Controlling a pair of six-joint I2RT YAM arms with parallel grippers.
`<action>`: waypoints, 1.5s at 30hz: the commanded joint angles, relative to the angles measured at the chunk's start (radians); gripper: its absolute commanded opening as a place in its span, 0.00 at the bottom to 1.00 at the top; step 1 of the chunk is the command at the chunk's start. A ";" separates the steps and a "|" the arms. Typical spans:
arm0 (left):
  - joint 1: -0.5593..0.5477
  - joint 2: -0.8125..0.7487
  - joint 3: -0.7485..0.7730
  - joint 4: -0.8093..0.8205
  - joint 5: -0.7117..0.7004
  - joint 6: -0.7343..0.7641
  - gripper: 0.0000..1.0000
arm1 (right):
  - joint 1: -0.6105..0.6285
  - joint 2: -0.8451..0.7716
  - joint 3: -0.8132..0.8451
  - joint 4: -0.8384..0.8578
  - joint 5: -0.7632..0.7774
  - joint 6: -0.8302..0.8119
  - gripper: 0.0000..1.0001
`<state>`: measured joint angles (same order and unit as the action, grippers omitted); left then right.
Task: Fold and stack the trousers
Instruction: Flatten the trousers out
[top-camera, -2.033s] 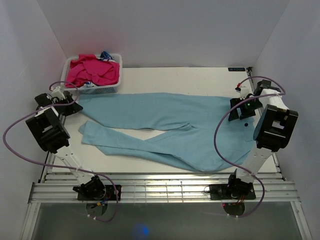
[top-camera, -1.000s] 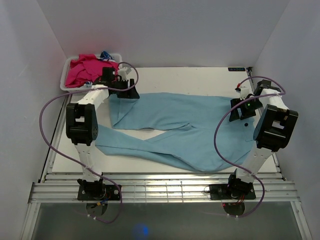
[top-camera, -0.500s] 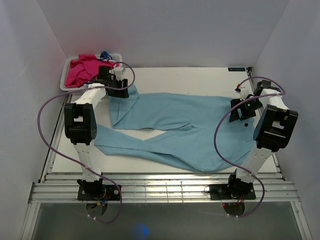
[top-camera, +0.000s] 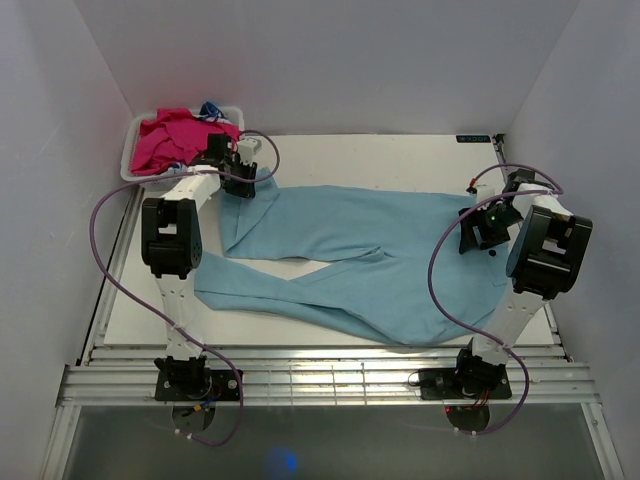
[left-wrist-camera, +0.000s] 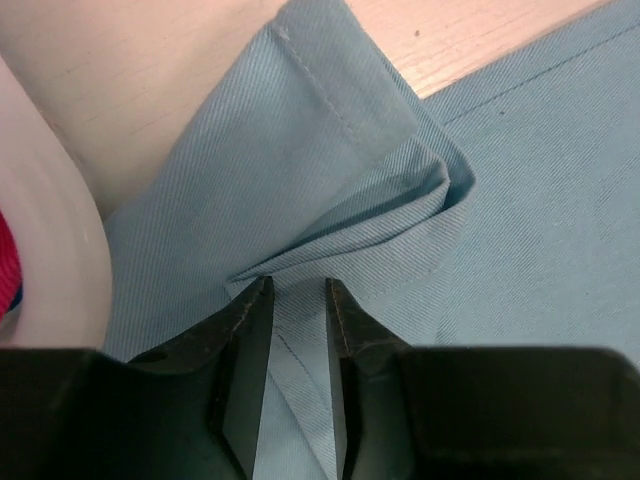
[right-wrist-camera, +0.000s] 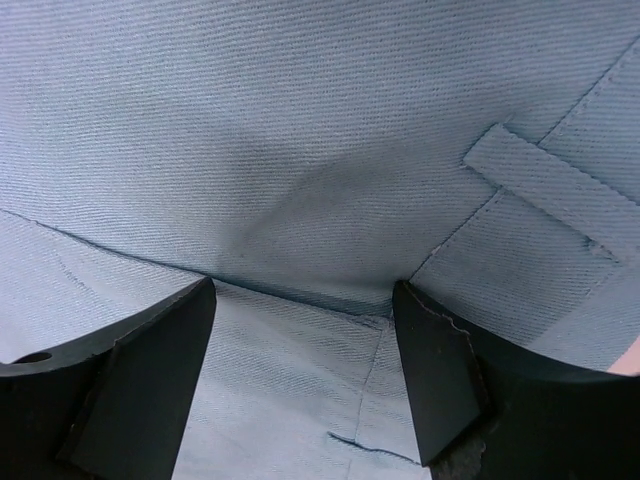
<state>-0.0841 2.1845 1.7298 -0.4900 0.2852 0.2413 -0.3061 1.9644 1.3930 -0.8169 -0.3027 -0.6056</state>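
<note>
basket (top-camera: 131, 165) far-left corner, pink garments (top-camera: 175, 140) inside | left gripper (left-wrist-camera: 295, 295) beside it, closing on a folded leg end | trousers (top-camera: 360, 250) spread across surface (top-camera: 380, 160), waist right | right gripper (right-wrist-camera: 300, 290) released, jaws wide over waist

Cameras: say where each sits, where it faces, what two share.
Top external: above and behind, facing down on trousers and basket; both arms show.
Left wrist: on left arm, facing down; left claw is closing on a trousers fold beside basket.
Right wrist: on right arm, facing down; open right claw over a belt loop.
All three share the trousers.
</note>
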 joint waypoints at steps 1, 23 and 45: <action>0.006 -0.015 -0.015 0.024 0.020 0.030 0.37 | -0.004 0.047 -0.018 0.044 0.082 -0.008 0.78; 0.003 -0.040 -0.139 0.090 -0.078 0.000 0.70 | -0.004 0.040 -0.011 0.039 0.086 -0.019 0.79; 0.362 -0.609 -0.562 0.188 -0.112 -0.146 0.00 | -0.005 0.042 -0.032 0.087 0.186 -0.051 0.69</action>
<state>0.2142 1.6310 1.2396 -0.3283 0.2241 0.1169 -0.2985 1.9644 1.3865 -0.7677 -0.1883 -0.6281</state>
